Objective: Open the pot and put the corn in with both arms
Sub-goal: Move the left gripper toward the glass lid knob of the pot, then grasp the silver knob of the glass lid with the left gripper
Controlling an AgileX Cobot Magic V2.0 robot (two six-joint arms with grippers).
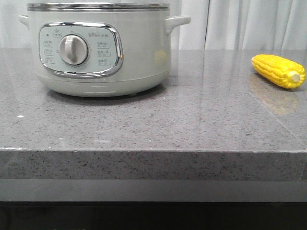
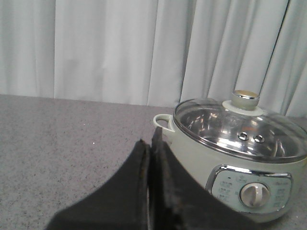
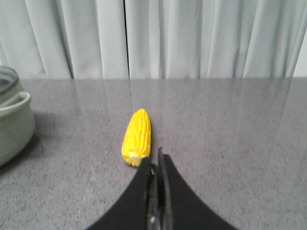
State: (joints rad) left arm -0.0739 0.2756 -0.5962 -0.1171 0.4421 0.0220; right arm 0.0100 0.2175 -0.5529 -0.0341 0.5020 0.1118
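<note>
The pot (image 1: 98, 50) stands on the grey speckled worktop (image 1: 192, 124), its control panel (image 1: 80, 49) and round silver dial (image 1: 74, 49) facing the front camera. A side handle (image 1: 176, 22) projects from the pot on the side toward the corn; the opposite handle shows at the pot's far side. The glass lid (image 2: 240, 125) is seated on the pot, metal rim all round, with its knob (image 2: 245, 98) upright at the centre.

The corn (image 1: 279, 71) lies flat on the worktop, well apart from the pot on the robot's right. Its pale stub end (image 1: 295, 77) points away from the pot and toward the front edge of the worktop. A white curtain (image 3: 192, 38) hangs behind the pot and the worktop.

Left hand (image 2: 149, 148): clenched, fingers pressed together, grasping nothing. It is held back from the pot, high above the worktop, apart from the pot's handle.

Right hand (image 3: 156, 160): clenched, fingers together, grasping nothing. Its tips are just beside the stub end of the corn in the right wrist view; they are well above it, not touching.
</note>
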